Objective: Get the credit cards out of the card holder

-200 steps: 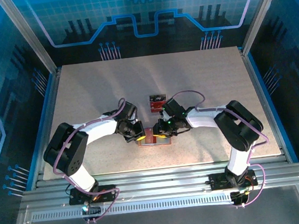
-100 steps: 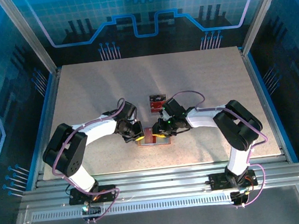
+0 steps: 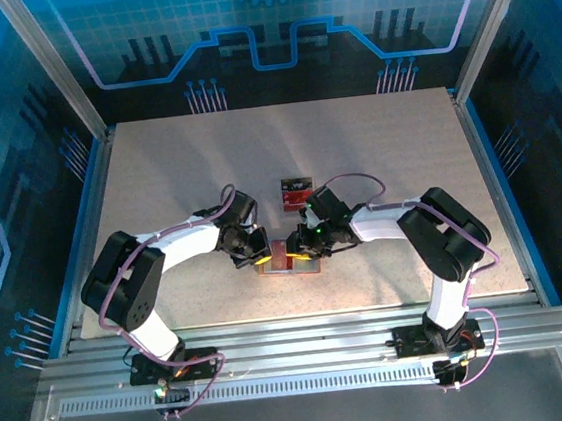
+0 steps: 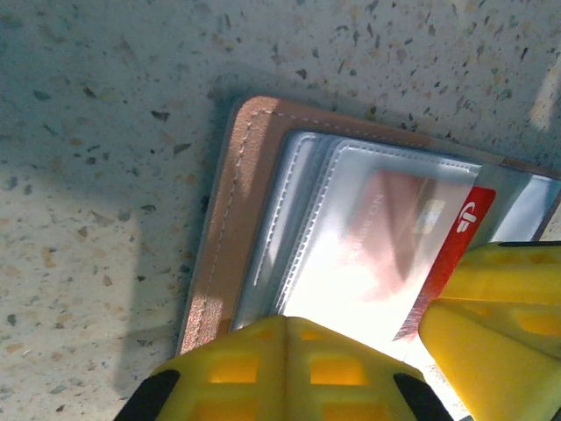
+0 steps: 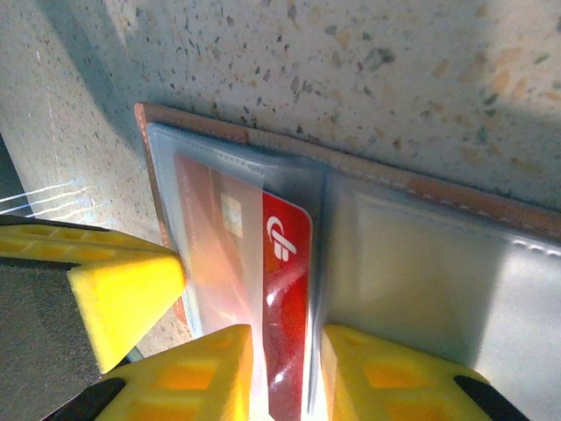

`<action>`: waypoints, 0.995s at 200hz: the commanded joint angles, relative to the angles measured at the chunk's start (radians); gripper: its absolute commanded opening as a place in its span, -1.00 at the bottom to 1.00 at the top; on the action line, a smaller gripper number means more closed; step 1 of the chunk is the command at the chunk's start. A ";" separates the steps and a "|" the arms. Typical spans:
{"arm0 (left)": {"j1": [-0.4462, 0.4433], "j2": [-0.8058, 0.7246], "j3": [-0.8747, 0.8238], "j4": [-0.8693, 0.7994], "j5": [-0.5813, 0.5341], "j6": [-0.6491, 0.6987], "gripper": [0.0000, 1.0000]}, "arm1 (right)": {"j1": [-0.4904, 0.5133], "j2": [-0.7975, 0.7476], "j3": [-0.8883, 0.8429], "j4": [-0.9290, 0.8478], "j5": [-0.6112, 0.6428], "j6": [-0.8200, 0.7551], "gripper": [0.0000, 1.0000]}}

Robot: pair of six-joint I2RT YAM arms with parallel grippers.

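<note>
Quick headcount from where I'm sitting. There's one tan-brown leather-look bifold wallet point(image 4: 223, 228). It lies open and flat on the speckled beige table point(image 3: 374, 140), toward the front edge, right between my two grippers. Its long axis runs left to right in the top view, with the fold front to back and the pale sleeve side facing up. On the half my left wrist camera sees, I count at least two clear plastic sleeves point(image 4: 298, 202) layered on each other.

For cards, I can make out one thin red plastic card point(image 5: 285, 289) in the wallet. It's mostly inside a sleeve, with a bare red strip sticking out toward the fold. Its long axis runs along the fold, so crosswise to the wallet. One small dark-and-red card point(image 3: 296, 191) lies loose on the table just beyond the wallet, not touching it. It might be a little pile, too small to tell.

My left gripper point(image 4: 285, 333) is clenched tight, fingers together, tip down at the wallet's edge over a sleeve. My right gripper point(image 5: 285, 351) has its yellow fingers a bit apart, one on each side of that bare red strip. Whether they're actually biting on the card, I can't tell.
</note>
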 commanded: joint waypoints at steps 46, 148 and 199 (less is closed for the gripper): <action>0.006 0.031 0.003 -0.017 -0.002 0.015 -0.93 | -0.018 0.034 -0.057 0.101 -0.054 0.052 -0.50; 0.007 0.025 0.000 -0.018 -0.004 0.014 -0.94 | -0.032 0.015 -0.088 0.144 -0.067 0.068 -0.66; 0.006 0.021 -0.002 -0.015 -0.002 0.012 -0.93 | -0.043 -0.024 -0.088 0.092 -0.051 0.039 -0.75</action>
